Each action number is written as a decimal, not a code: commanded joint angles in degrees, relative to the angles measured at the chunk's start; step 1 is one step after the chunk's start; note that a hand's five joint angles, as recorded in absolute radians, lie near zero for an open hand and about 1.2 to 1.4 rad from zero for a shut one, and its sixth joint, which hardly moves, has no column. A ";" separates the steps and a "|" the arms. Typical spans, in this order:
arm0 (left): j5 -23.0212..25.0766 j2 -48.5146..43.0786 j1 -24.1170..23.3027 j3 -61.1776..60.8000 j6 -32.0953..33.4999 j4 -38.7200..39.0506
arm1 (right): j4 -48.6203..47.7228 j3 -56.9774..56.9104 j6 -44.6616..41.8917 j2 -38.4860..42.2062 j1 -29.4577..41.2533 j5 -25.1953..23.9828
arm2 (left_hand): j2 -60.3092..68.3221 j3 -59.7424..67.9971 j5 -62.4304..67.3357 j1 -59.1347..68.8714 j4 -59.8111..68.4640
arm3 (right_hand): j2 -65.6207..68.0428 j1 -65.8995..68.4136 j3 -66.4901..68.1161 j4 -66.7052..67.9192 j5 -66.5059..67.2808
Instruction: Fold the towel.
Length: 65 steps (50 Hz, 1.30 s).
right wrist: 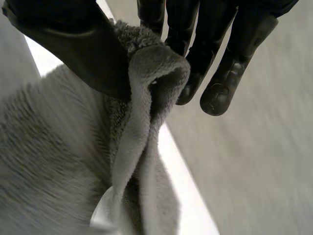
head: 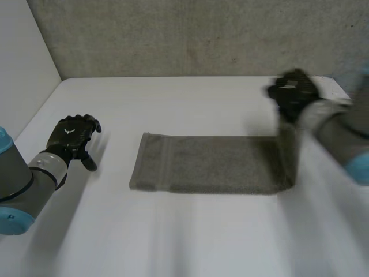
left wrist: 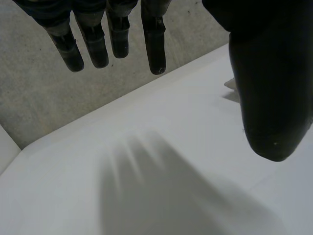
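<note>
Pinching the right end of the grey towel [head: 207,164] spread mid-frame, the right hand [head: 295,92] holds it raised at upper right; the left hand [head: 72,137] hovers, fingers relaxed, far left, well apart.

Your head camera sits high behind the arms, looking down over the whole table [head: 190,242] to the wall [head: 202,34] at the back. Your left wrist camera looks along the left hand [left wrist: 266,88], close over bare table, with the wall beyond its fingertips: the same table and wall the head view has. Your right wrist camera is in tight on the towel [right wrist: 49,161] at the right hand [right wrist: 73,44]. The head view shares that towel end.
</note>
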 commanded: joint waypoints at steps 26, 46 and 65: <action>0.43 1.13 -2.07 -2.85 0.01 0.25 | 7.01 5.56 15.82 3.16 13.75 3.83 | -3.76 -4.37 -2.64 -4.34 -4.28 | -66.00 -65.68 -66.30 -66.92 -66.19; 0.52 1.83 -6.38 -4.60 0.01 0.60 | -15.96 30.49 23.64 -2.31 4.50 -1.55 | -3.76 -4.37 -2.64 -4.34 -4.28 | -49.43 -49.12 -49.73 -50.35 -49.62; 0.79 3.67 -7.79 -5.48 -0.17 -0.01 | -22.28 30.58 27.07 2.70 4.50 -2.87 | -3.77 -4.38 -2.64 -4.34 -4.28 | -11.42 -11.10 -11.71 -12.34 -11.60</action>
